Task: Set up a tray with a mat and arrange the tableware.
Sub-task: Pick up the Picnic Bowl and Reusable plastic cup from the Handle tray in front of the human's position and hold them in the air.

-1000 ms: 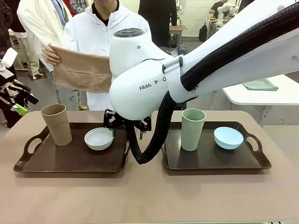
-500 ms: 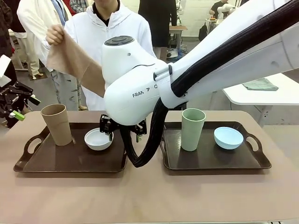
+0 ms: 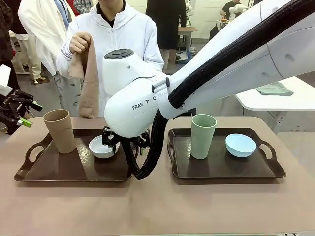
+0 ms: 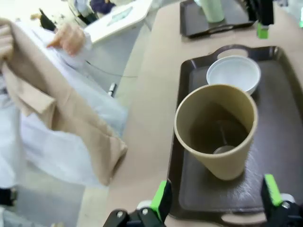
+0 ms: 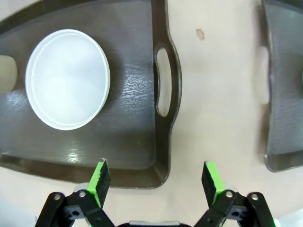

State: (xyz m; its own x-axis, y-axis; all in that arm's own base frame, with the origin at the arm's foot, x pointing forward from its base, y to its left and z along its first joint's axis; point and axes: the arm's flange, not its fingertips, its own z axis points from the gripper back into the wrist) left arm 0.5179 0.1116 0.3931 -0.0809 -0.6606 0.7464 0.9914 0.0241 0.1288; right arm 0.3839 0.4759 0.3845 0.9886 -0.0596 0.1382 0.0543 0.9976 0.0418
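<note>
Two dark brown trays lie side by side. The left tray (image 3: 74, 169) carries a tan cup (image 3: 59, 130) and a white bowl (image 3: 101, 146). On the right tray (image 3: 221, 169) stand a pale green cup (image 3: 203, 135) and a light blue bowl (image 3: 240, 145). My right gripper (image 3: 123, 140) reaches across the middle and hangs open over the left tray's right end. In the right wrist view the right gripper (image 5: 155, 179) is above the tray handle (image 5: 163, 87), beside the white bowl (image 5: 66, 78). My left gripper (image 4: 217, 198) is open, looking down at the tan cup (image 4: 215, 130). A person holds the tan mat (image 3: 88, 78).
My right arm's white body (image 3: 142, 93) and black cable loop (image 3: 147, 157) block the middle of the table and part of the left tray. The person stands at the far edge. A white table (image 3: 275, 98) stands behind at the right.
My right arm has swung left, bringing its gripper farther over the left tray. The person has gathered the spread mat so it now hangs from one raised hand.
</note>
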